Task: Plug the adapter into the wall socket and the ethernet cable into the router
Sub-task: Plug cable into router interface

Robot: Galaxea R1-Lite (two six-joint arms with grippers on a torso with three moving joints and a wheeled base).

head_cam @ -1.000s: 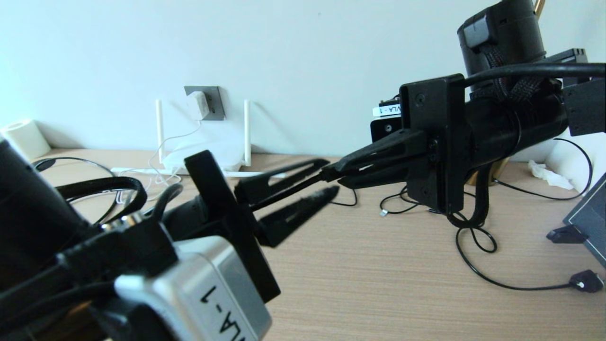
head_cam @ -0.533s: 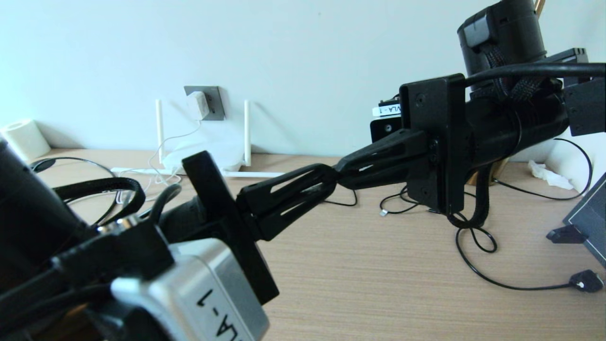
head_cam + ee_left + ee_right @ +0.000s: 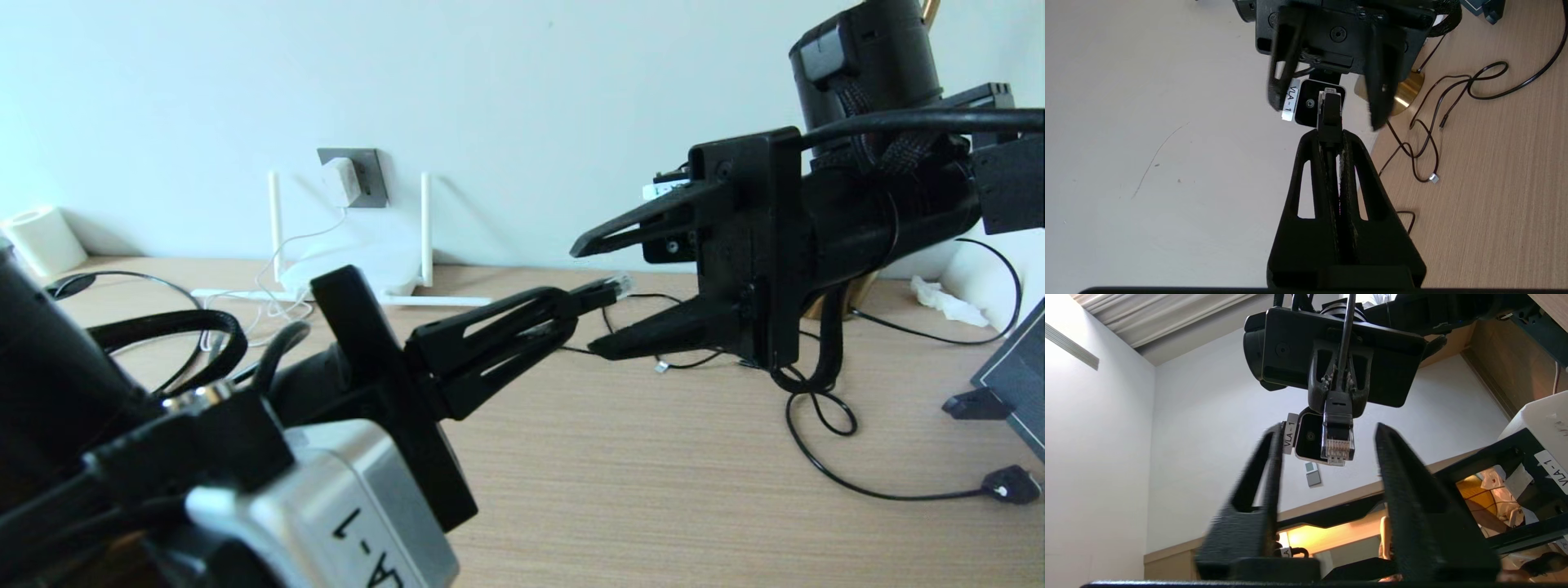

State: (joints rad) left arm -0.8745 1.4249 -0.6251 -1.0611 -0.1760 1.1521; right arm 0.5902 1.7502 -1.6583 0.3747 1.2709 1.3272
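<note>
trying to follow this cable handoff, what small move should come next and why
Probably the right gripper should close on the clear clip plug of the black ethernet cable. The left gripper's fingers are shut on the cable, the right gripper stands open around the plug, and the white cube adapter already sits in the dark grey wall socket.

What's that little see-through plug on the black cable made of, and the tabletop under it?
The ethernet cable ends in what looks like clear hard plastic: you can see gold-coloured metal contacts through it, with a black, seemingly rubbery sleeve behind. The table looks like pale wood or wood-look laminate, matte, with fine straight grain lines; which of the two I can't tell.
</note>
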